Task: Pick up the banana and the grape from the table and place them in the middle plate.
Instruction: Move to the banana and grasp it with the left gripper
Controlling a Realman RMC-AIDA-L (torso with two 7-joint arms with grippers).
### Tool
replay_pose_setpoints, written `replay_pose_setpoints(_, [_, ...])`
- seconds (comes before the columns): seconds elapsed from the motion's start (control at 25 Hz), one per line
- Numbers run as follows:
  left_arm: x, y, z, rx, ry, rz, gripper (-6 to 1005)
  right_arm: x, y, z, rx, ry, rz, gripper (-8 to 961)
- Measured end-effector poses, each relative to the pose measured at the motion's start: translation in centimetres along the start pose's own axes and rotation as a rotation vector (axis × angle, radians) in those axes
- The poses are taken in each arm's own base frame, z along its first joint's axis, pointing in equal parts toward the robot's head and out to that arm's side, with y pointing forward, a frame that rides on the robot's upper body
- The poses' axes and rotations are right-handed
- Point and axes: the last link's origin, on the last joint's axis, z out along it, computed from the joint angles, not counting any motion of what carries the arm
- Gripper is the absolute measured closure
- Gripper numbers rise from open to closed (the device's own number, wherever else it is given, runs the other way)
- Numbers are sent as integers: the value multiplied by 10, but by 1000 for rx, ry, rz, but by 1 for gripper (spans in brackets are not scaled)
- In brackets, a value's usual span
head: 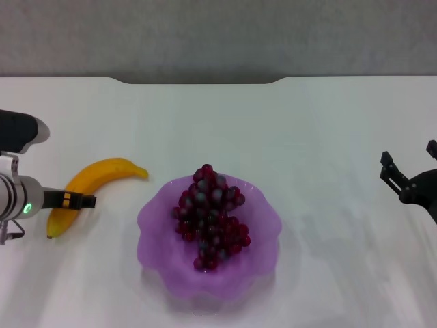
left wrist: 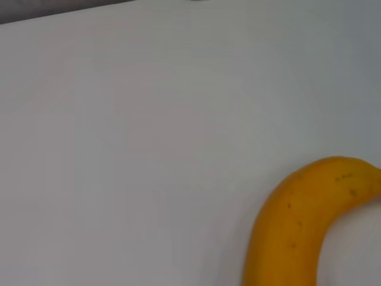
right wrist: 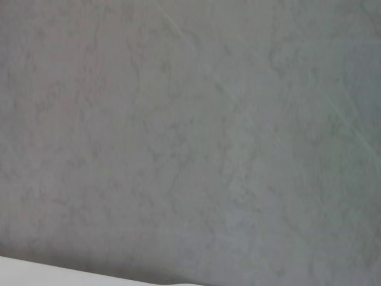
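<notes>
The yellow-orange banana lies on the white table, left of the middle plate; part of it also shows in the left wrist view. The grape, a dark red-purple bunch, rests inside the translucent purple plate. My left gripper reaches in from the left edge and crosses over the banana's lower half. My right gripper hangs at the far right, well away from the plate, open with nothing between its fingers.
The table's far edge has a notch against a grey wall. Bare white tabletop lies between the plate and the right gripper. The right wrist view shows only grey wall and a sliver of table.
</notes>
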Motion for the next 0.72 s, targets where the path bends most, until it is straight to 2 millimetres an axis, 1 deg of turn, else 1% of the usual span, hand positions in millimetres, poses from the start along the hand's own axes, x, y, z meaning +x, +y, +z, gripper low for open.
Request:
replay_pose_setpoints(0.24, [1, 1, 1, 1, 20, -20, 123, 0, 0, 1, -1, 0, -2, 62])
replay_pose_setpoints(0.44, [1, -3, 1, 11, 49, -54, 201, 1, -1, -1, 2, 4, -3, 62])
replay_pose_setpoints(0.68, [-1, -6, 1, 18, 53, -55, 441, 1, -1, 0, 2, 3, -3, 62])
replay_pose_setpoints(0.72, [-1, -6, 1, 19, 53, -56, 455, 1, -1, 0, 2, 3, -3, 62])
